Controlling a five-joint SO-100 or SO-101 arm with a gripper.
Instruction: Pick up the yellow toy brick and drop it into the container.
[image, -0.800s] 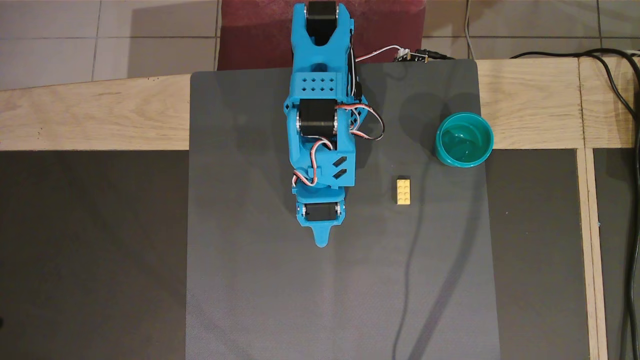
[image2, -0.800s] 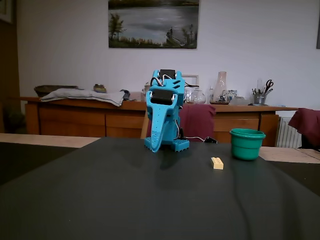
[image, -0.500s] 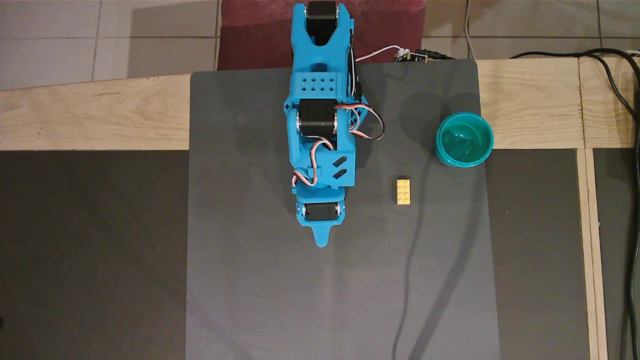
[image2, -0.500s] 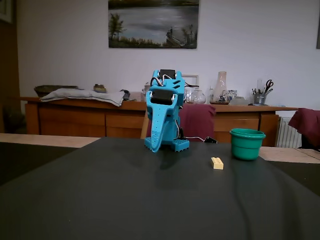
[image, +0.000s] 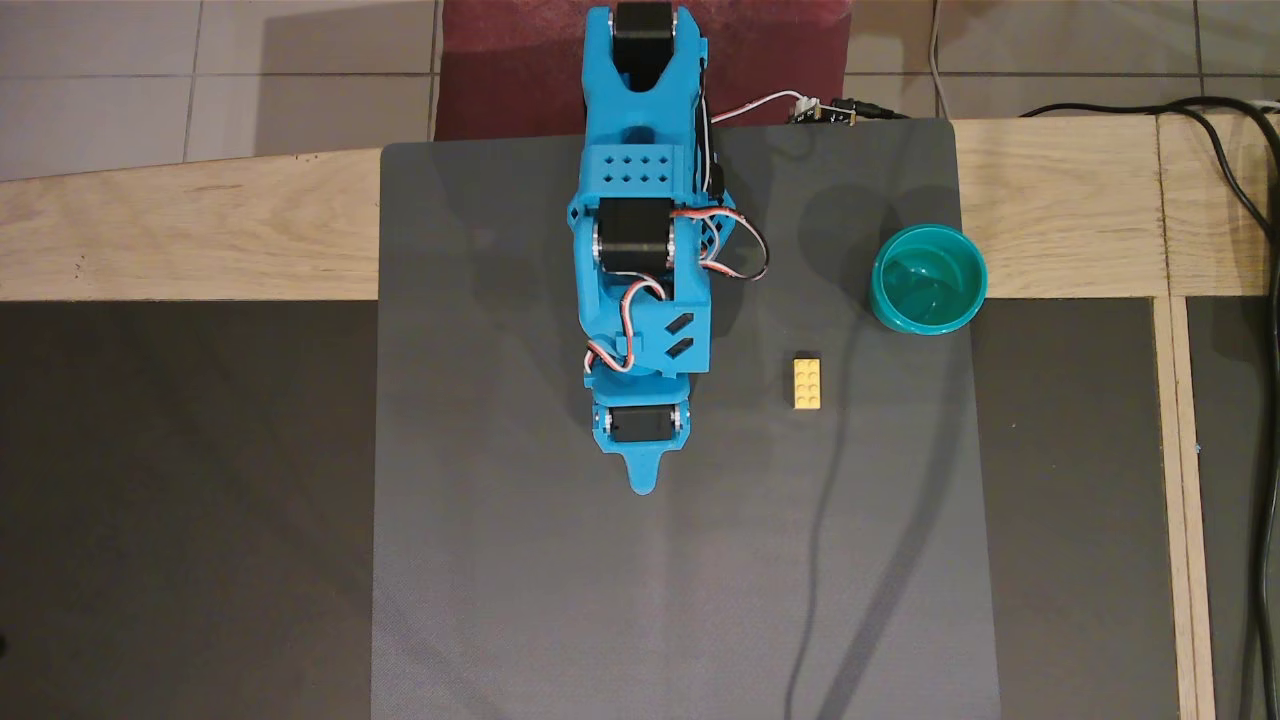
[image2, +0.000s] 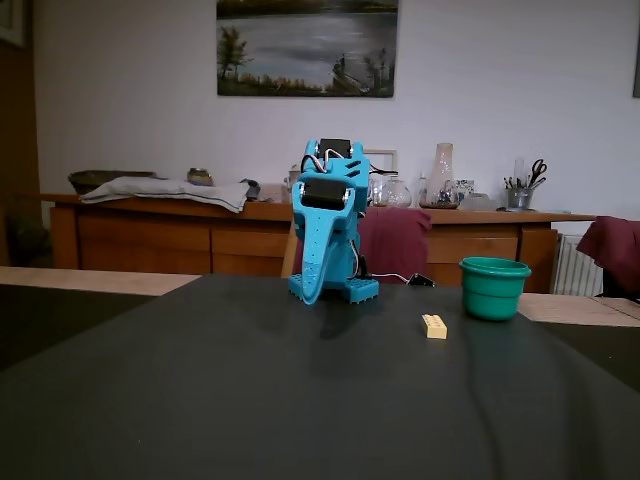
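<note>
The yellow toy brick (image: 807, 383) lies studs-up on the counter (image: 680, 600) between the closed, empty end effector (image: 643, 482) and the teal cup (image: 929, 279); likely light, rigid and slick, it suits pinching across its long flat sides.

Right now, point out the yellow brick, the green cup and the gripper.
yellow brick (image: 807, 383): overhead view, studded top face.
green cup (image2: 494, 292): fixed view, outer front wall.
gripper (image: 641, 480): overhead view, blue finger tip.
</note>
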